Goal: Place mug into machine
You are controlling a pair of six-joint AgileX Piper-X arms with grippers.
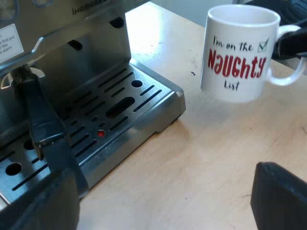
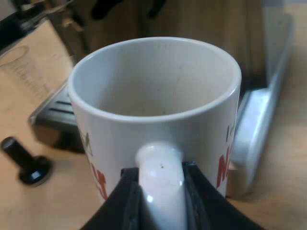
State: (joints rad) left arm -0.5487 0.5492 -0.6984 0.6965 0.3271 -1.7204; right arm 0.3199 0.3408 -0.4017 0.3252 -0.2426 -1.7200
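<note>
A white mug point(image 1: 239, 52) with red "Naughty" lettering is over the wooden table point(image 1: 192, 167), a short way from the corner of the espresso machine's point(image 1: 67, 33) slotted drip tray point(image 1: 165, 100). My right gripper point(image 1: 289, 44) is shut on the mug's handle point(image 2: 160, 172), with one black finger on each side. The mug point(image 2: 153, 96) is upright and looks empty. I cannot tell whether it rests on the table or hangs just above it. My left gripper point(image 1: 163, 211) is open near the tray's edge with nothing between its fingers.
A dark handle point(image 1: 41, 115) slopes down over the drip tray at the machine's front. A tamper with a black knob point(image 2: 25, 162) lies on the table beside the tray point(image 2: 53, 112). A measuring glass point(image 2: 24, 69) stands beyond it.
</note>
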